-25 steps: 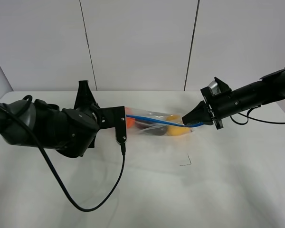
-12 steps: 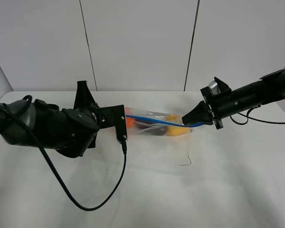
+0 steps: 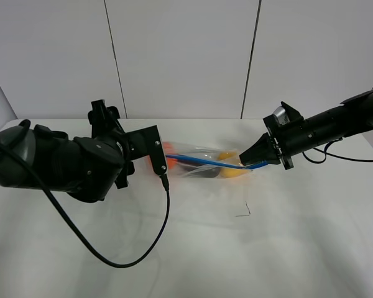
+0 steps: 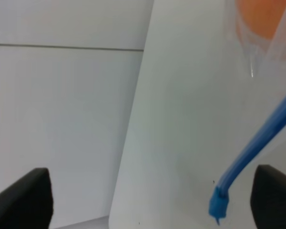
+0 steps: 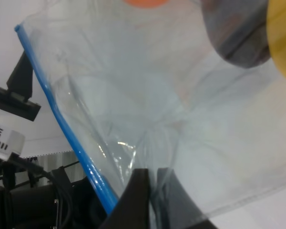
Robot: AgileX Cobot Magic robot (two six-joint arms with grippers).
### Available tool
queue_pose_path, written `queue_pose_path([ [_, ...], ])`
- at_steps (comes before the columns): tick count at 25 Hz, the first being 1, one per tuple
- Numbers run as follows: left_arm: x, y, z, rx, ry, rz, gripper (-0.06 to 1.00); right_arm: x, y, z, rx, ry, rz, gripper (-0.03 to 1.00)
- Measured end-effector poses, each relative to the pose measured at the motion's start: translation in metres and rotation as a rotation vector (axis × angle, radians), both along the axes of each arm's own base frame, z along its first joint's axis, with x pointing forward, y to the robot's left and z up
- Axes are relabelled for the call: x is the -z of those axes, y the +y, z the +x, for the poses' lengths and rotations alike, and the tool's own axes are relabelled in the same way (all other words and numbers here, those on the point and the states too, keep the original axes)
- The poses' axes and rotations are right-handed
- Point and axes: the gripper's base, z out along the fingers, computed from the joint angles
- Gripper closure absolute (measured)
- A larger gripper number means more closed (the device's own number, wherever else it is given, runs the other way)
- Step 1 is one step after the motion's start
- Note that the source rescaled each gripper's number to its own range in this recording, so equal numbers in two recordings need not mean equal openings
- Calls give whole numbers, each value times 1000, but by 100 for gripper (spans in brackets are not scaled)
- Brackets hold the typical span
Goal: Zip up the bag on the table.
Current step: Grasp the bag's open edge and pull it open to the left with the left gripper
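Right end effector (image 3: 244,162) on bag (image 3: 202,166) corner

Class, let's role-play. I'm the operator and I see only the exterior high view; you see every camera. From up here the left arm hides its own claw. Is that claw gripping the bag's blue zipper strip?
Observer: No. In the left wrist view the left claw is open, its jaws wide apart. The blue zipper strip ends between them and appears to touch neither.
Operator: And the far end, under the right arm?
Observer: The right wrist view shows the right claw shut on the bag, pinching the clear plastic just beside the strip.
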Motion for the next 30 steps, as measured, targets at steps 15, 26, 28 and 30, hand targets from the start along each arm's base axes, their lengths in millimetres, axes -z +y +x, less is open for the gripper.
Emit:
queue_pose_path([
  [15,0,3,0,-43,-6,-16,-2,0,0,0,1,-1,-1,97],
  [26,-21,1,12,-273,35,-146,-6,0,-1,0,3,-1,-1,97],
  [28,-32,3,18,-331,58,-190,-6,0,-1,0,3,-1,-1,97],
  [30,-46,8,25,-402,82,-274,-6,0,-1,0,3,-1,-1,97],
])
